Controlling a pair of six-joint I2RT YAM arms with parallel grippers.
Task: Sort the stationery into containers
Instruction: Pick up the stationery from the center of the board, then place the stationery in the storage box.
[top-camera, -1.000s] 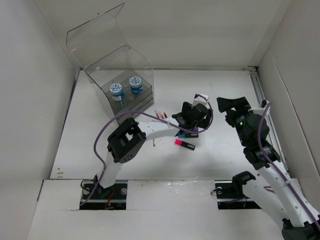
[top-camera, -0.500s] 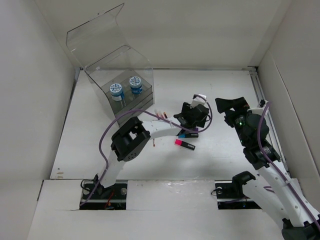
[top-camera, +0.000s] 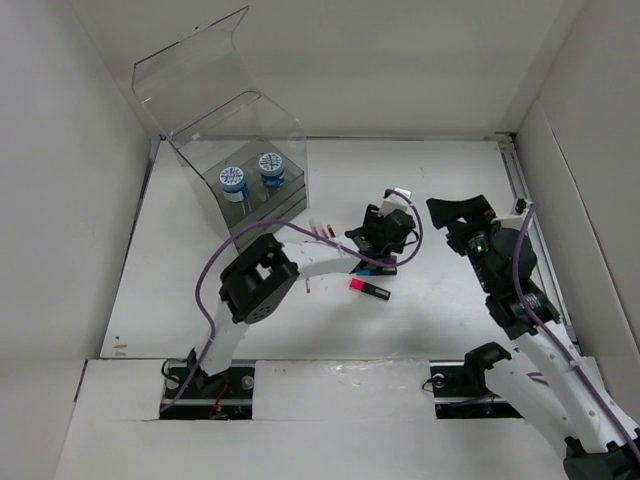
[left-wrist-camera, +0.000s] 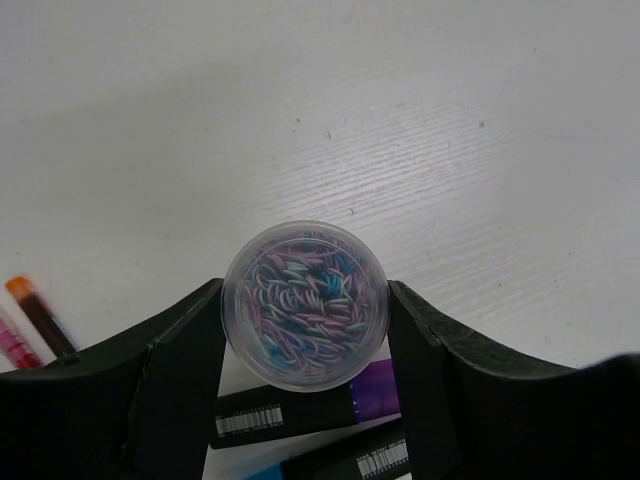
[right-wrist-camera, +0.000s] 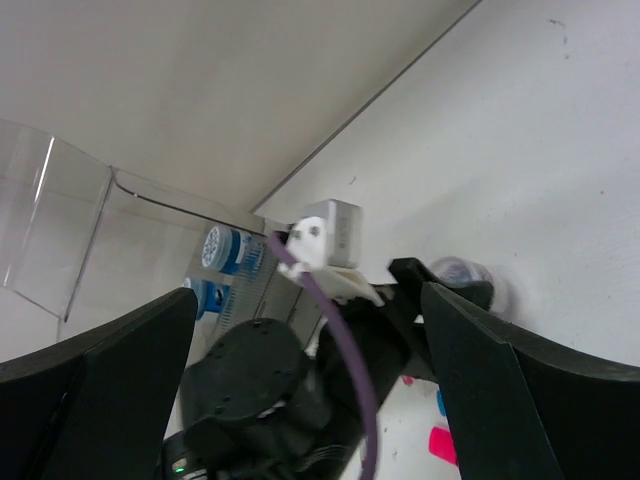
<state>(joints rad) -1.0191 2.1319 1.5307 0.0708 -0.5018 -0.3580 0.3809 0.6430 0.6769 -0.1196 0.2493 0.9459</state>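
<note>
Small round clear tub w/ pastel bits inside is gripped on both sides by L hand, centre of wrist frame, over black markers on white worktop. R hand is held spread wide, grasping nothing. Two blue-lidded tubs are seen in clear acrylic box, upper left.

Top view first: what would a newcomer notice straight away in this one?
The clear box stands at the far left with its lid up and two tubs inside. At mid-table the left end effector has its fingers hard by both sides of a third tub, which is full of pastel bits. A pink-capped marker lies just nearer the bases.
</note>
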